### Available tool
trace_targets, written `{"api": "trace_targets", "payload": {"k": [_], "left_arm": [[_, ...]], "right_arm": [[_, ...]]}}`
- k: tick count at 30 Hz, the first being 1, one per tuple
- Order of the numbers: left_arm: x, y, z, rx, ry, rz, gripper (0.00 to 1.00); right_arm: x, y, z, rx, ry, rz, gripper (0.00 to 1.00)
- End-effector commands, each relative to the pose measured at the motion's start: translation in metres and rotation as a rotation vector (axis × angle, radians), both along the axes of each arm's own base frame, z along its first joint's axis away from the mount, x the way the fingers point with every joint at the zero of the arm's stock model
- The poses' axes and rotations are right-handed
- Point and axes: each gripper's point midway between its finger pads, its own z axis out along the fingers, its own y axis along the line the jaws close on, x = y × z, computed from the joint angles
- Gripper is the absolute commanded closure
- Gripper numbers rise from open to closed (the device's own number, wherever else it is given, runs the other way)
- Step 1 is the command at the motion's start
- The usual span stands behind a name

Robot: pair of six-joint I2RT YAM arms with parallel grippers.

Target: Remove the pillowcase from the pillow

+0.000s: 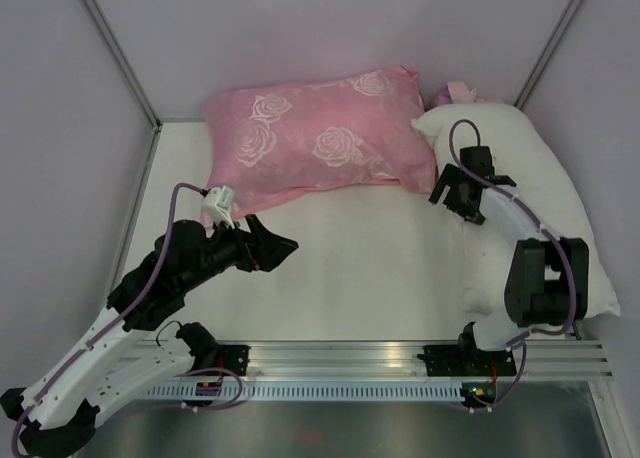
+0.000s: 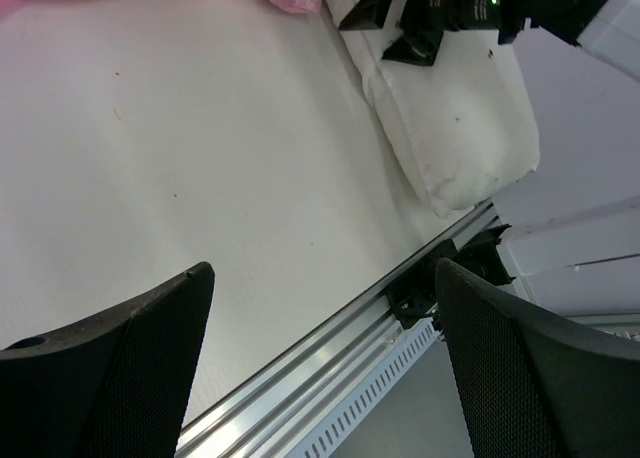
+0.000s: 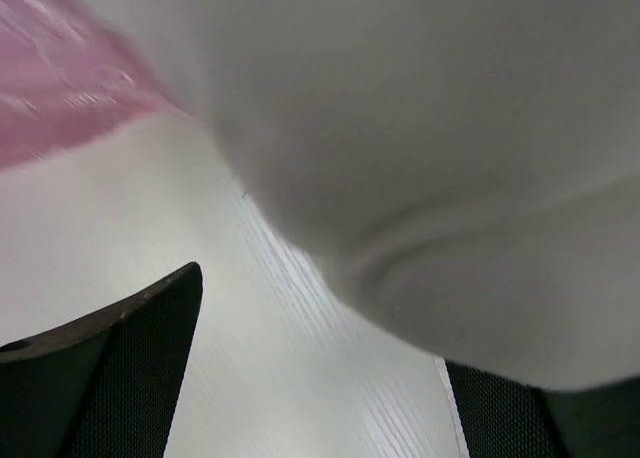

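On the right side of the table [image 1: 340, 268] we see the pillow [image 1: 540, 178], plain white and plump, lying lengthwise along the right wall with its near end by the metal rail [image 1: 400, 358]. It shows no cover on any part we can see. At its far corner, squeezed between it and the pink rose-patterned pillowcase [image 1: 320, 138], a small crumpled scrap of purplish-pink cloth sticks out; no print can be made out on it. The rose-patterned pillowcase lies across the back of the table, its right end touching the white pillow. The right gripper [image 1: 455, 193] hangs at the white pillow's left edge with its fingers spread wide and nothing pinched between them. In its own wrist view the white pillow [image 3: 450, 128] bulges close over the right finger [image 3: 530, 413], and we cannot tell whether they touch. The left gripper [image 1: 275, 248] is well apart from both pillow and pillowcase, over bare table left of centre, its fingers [image 2: 120, 378] likewise spread and holding nothing.
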Motion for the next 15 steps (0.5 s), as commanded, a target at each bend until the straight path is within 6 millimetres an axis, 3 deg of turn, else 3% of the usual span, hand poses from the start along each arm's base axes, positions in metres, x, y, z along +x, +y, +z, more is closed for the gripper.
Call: {"api": "trace_targets", "payload": {"k": [1,2,4,5,9,12,15], "left_arm": [[-0.009,-0.002,-0.005,-0.026,0.029,-0.029,0.06],[-0.009,0.0,-0.007,-0.016,0.03,-0.022,0.06],[-0.006,0.008,-0.013,0.02,0.035,0.018,0.06],[-0.006,0.01,-0.014,0.027,0.035,0.023,0.05],[0.005,0.022,-0.027,0.061,0.062,0.128,0.05],[0.008,0.022,-0.042,0.077,0.088,0.146,0.04],[0.003,0.015,-0.05,0.046,0.112,0.108,0.05]], "right_arm": [[0.08,0.01,0.051,-0.004,-0.207,0.13,0.02],[0.081,0.014,0.049,0.021,-0.186,0.125,0.02],[0.081,0.034,0.067,0.092,-0.234,0.181,0.02],[0.075,0.038,0.094,0.098,-0.302,0.191,0.02],[0.037,0.094,0.143,0.165,-0.456,0.312,0.02],[0.017,0.129,0.148,0.333,-0.493,0.419,0.02],[0.014,0.148,0.122,0.407,-0.432,0.47,0.02]]}}
